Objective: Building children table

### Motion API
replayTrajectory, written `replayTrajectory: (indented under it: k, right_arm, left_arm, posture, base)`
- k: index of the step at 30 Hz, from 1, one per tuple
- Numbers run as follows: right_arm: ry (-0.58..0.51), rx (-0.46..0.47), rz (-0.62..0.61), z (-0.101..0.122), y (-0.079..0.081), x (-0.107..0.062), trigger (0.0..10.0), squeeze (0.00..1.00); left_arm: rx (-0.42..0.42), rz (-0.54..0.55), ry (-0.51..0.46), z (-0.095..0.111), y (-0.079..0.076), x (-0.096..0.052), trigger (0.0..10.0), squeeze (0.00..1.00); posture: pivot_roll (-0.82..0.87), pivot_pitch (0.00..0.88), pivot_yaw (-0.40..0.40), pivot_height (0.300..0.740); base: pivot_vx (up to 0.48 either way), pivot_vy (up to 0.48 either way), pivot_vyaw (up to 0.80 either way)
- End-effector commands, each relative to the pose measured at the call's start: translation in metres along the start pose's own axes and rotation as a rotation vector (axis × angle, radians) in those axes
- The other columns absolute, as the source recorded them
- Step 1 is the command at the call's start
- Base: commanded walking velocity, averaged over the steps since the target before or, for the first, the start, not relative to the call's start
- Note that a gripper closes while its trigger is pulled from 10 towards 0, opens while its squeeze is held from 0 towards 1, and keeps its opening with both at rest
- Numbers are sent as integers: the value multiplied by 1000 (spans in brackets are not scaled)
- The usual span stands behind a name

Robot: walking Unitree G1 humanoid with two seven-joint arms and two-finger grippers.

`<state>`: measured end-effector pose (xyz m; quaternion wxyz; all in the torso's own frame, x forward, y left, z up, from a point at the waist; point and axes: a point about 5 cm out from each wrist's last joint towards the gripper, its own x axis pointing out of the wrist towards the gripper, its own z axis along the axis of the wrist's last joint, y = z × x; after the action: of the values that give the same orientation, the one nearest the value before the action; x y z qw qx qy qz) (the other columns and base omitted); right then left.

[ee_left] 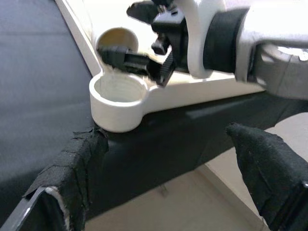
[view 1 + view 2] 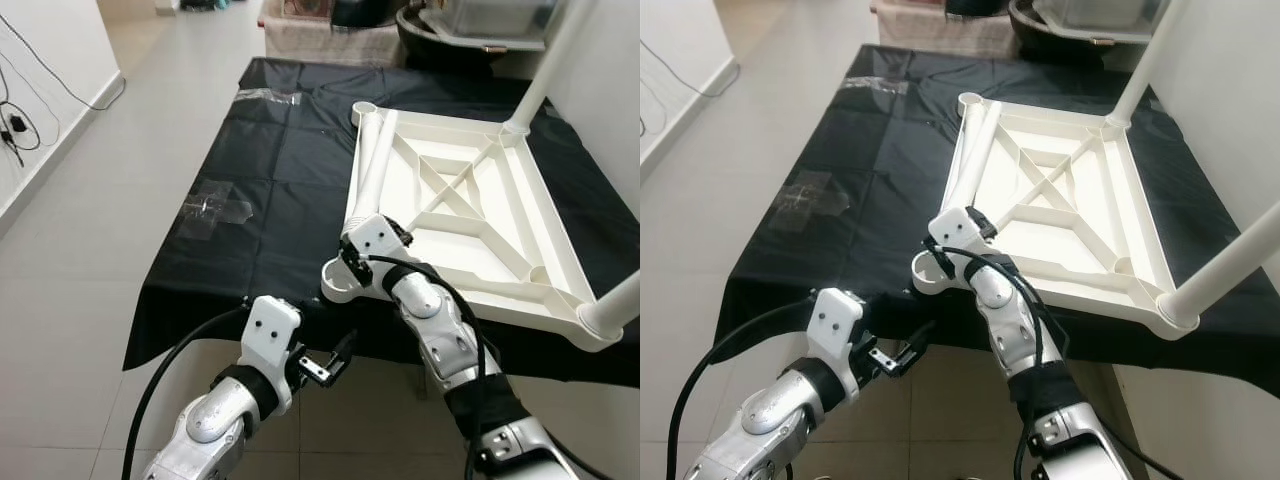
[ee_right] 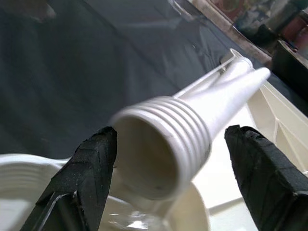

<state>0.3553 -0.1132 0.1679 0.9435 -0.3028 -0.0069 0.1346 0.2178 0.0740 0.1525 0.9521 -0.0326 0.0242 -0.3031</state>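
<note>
Tabletop (image 2: pixel 470 215) lies upside down on the black-covered counter (image 2: pixel 270 190), with two legs already standing in its far and right corner sockets. We judge the job about half done. Our right gripper (image 2: pixel 352 262), fingers spread either side of a loose threaded leg (image 3: pixel 192 120) lying along the frame, hasn't closed on it. The near socket (image 1: pixel 118 98) is empty. Our left gripper (image 2: pixel 335 362) hovers open by the counter edge, holding nothing.

no readable text or labels
</note>
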Motion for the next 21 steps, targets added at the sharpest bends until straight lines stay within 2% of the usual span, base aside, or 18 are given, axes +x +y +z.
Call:
replayTrajectory:
  k: [1,10,20,21]
  right_arm:
    - [8,-32,8,-2,2,1,10000,0]
    - [54,-10,-110,-5,-10,6,10000,0]
    - [62,16,-220,-1,-12,11,9843,0]
    - [61,30,-255,-1,-13,12,0,0]
  left_arm:
    - [-15,-11,10,-1,-3,-2,10000,0]
    - [-25,-16,17,1,-7,-4,10000,0]
    - [-32,-21,24,1,-8,-4,10000,0]
    - [-32,-21,25,1,-8,-4,10000,0]
  posture:
    - [163,190,-88,740]
    - [161,200,-92,740]
    - [157,206,-96,740]
    - [157,207,-96,740]
  base:
    - [0,0,0]
    - [0,0,0]
    - [0,0,0]
    - [0,0,0]
